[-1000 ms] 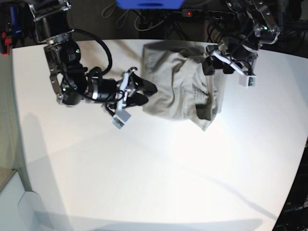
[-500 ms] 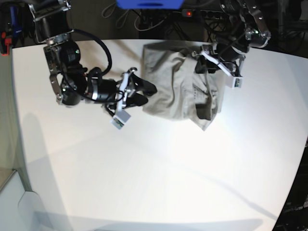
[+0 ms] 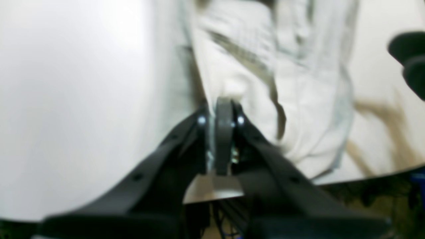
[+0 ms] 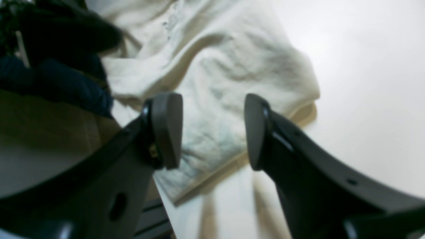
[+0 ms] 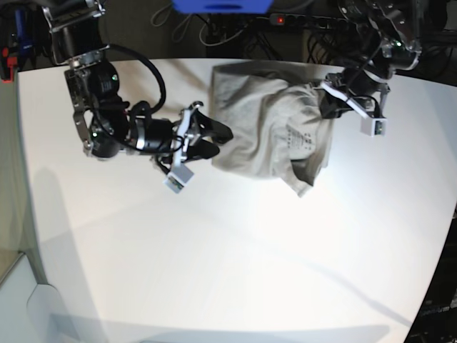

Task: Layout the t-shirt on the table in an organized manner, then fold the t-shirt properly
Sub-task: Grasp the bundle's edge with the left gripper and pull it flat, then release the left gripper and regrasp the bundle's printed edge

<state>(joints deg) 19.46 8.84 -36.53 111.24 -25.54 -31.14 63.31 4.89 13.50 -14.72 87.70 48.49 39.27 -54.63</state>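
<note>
The light grey-beige t-shirt (image 5: pixel 268 125) lies crumpled at the back of the white table (image 5: pixel 235 257), its printed neck label facing up. My left gripper (image 5: pixel 330 97) is at the shirt's upper right edge. In the left wrist view that gripper (image 3: pixel 224 105) is shut on a fold of the t-shirt (image 3: pixel 292 83). My right gripper (image 5: pixel 221 140) rests at the shirt's left edge. In the right wrist view it (image 4: pixel 212 129) stands open with the t-shirt (image 4: pixel 225 66) lying beyond and between its fingers, not gripped.
The table's far edge (image 5: pixel 186 60) runs just behind the shirt. Cables and a power strip (image 5: pixel 285 19) with a red light lie past it. A blue object (image 5: pixel 221 6) sits at the top. The table's right edge (image 5: pixel 446 214) is near the left arm.
My left gripper has shut on the shirt's upper right fabric and drawn it to the right, stretching that side out. The right arm has stayed where it was, open.
</note>
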